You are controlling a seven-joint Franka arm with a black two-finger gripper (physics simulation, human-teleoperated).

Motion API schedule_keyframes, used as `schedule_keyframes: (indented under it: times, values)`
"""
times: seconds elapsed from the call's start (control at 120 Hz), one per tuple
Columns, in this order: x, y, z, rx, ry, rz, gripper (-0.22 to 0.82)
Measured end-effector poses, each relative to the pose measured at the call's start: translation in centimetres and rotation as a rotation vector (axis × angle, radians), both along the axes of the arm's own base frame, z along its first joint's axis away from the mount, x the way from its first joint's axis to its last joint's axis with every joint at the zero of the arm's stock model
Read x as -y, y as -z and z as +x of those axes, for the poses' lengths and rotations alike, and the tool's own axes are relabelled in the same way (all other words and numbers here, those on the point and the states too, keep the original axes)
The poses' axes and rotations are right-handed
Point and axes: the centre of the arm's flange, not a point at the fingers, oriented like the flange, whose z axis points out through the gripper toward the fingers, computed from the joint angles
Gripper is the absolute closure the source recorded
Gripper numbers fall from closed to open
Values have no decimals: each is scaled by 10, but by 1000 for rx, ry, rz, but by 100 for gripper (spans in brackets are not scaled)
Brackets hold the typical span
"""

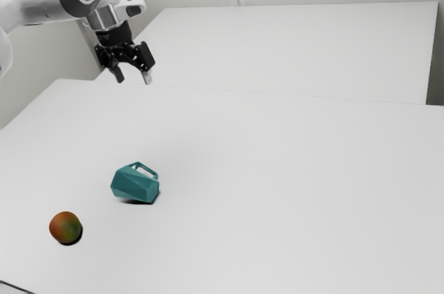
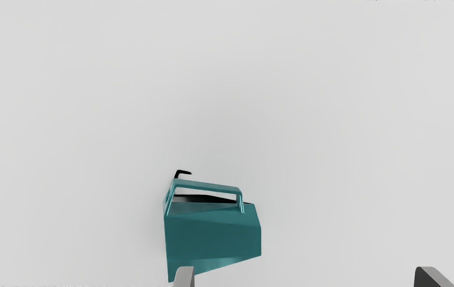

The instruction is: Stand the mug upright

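Observation:
High above the table hangs the gripper (image 1: 133, 80), its two fingers apart with nothing between them. Below it, and nearer the camera in the exterior view, a teal faceted mug (image 1: 135, 184) lies on its side, its handle pointing up. In the wrist view the open gripper (image 2: 304, 277) has one fingertip overlapping the edge of the mug (image 2: 213, 237); the hand is well above it and not touching. The handle is on the side of the mug away from the fingertips there.
A round orange-green fruit (image 1: 66, 227) rests on the white table (image 1: 277, 190), close to the mug toward the exterior view's lower left. A white raised panel (image 1: 298, 51) stands behind the table.

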Motion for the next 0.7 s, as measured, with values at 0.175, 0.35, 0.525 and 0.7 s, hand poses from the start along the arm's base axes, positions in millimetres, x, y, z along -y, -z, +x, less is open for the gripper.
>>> schedule_keyframes:
  times: [0.175, 0.35, 0.525, 0.7]
  values:
    - [-1, 0, 0, 0, -21, 1, 0]
    - [-2, 11, -20, -33, -41, -11, 0]
    - [4, 16, -63, -50, -52, -43, 0]
    - [-61, 46, -84, -82, -154, -205, 0]
